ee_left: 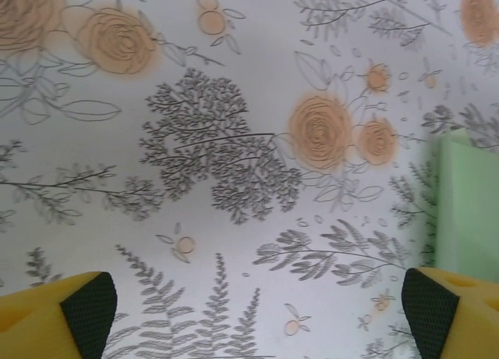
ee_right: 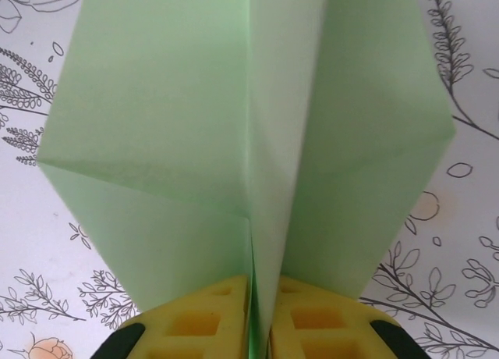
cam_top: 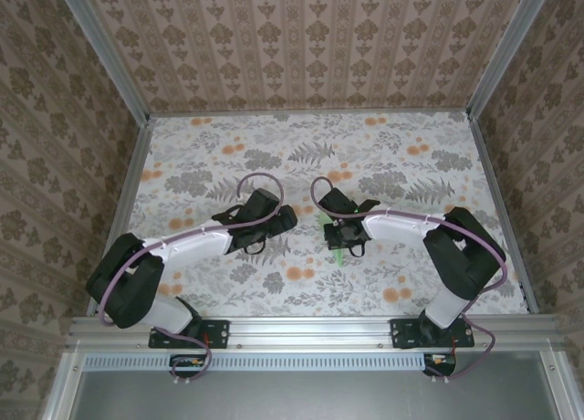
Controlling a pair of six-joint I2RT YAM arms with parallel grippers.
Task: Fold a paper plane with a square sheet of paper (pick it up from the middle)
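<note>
On a table (cam_top: 411, 292) under a flowered cloth (cam_top: 274, 146) in grey and orange: the left arm (cam_top: 182, 246) and the right arm (cam_top: 411, 224), both reaching from the near edge toward the middle.

For the left gripper (ee_left: 261, 320): wide open, nothing in hold. Yellow fingers (ee_left: 39, 324) with black pads (ee_left: 90, 304) far apart, at the two lower corners of the left wrist view, with bare cloth between them. From above, placed a little left of the centre, low over the cloth.

For the right gripper (ee_right: 261, 316): almost fully closed, with a very thin gap. In that gap, the centre crease of the paper plane (ee_right: 171, 117), pinched at its near end. One yellow finger close against the fold on each side.

About the paper plane itself: pale green, plain, folded along the middle, with two flat wings spreading left and right from the crease and slanted edges at the sides. Located near the middle of the table, under the right gripper, a little right of centre. From above, mostly covered by that gripper, with small green parts showing beyond it and on its near side. In the left wrist view, one blurred green edge at the right side, just beside the right-hand finger. Impossible to tell whether resting on the cloth or slightly lifted.
</note>
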